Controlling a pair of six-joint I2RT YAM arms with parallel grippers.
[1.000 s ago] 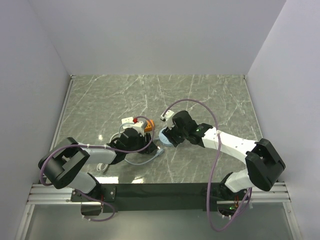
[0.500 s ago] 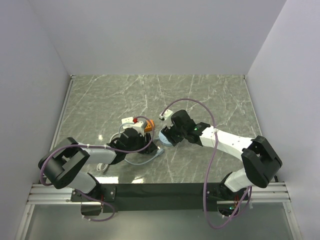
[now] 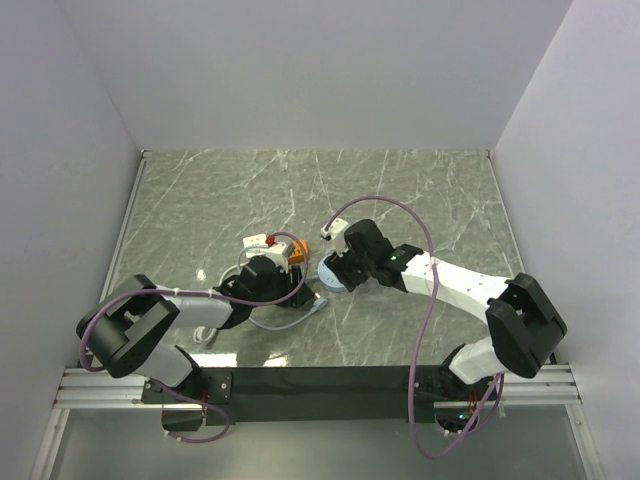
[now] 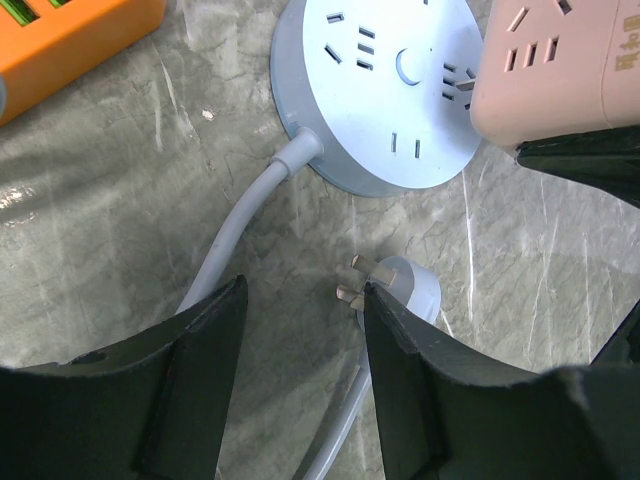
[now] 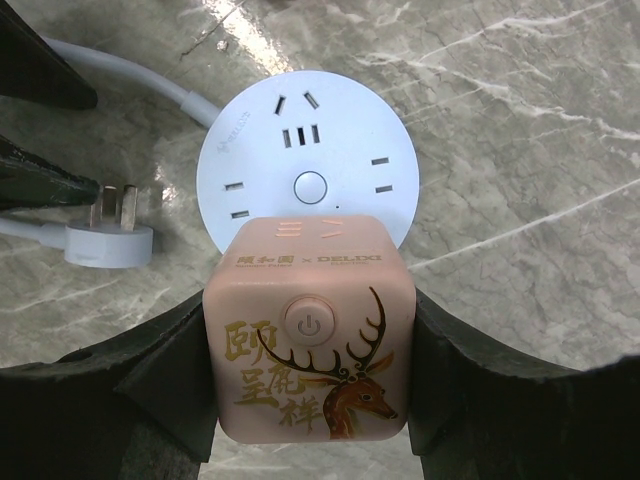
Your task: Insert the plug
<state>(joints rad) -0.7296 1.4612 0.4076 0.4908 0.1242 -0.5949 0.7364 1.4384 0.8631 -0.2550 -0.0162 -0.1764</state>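
A white plug (image 4: 402, 286) lies flat on the marble table (image 3: 400, 190), prongs pointing past the round pale-blue socket hub (image 4: 385, 85). My left gripper (image 4: 303, 300) is open just above the table. The plug sits against the outside of its right finger and its cable (image 4: 345, 425) runs under that finger. My right gripper (image 5: 310, 340) is shut on a pink cube adapter (image 5: 310, 335) with a gold deer print. It holds the cube over the near edge of the hub (image 5: 305, 165). The plug (image 5: 105, 240) lies left of the hub, beside the left arm's dark fingers (image 5: 40, 185).
An orange power strip (image 4: 70, 30) lies at the left of the hub, by the left arm (image 3: 265, 280). The hub's grey cable (image 4: 240, 230) curves toward the left gripper. Purple arm cables (image 3: 385, 205) loop above the right wrist. White walls close in the table.
The right arm's elbow has shifted a little; both grippers and the plug stay in place.
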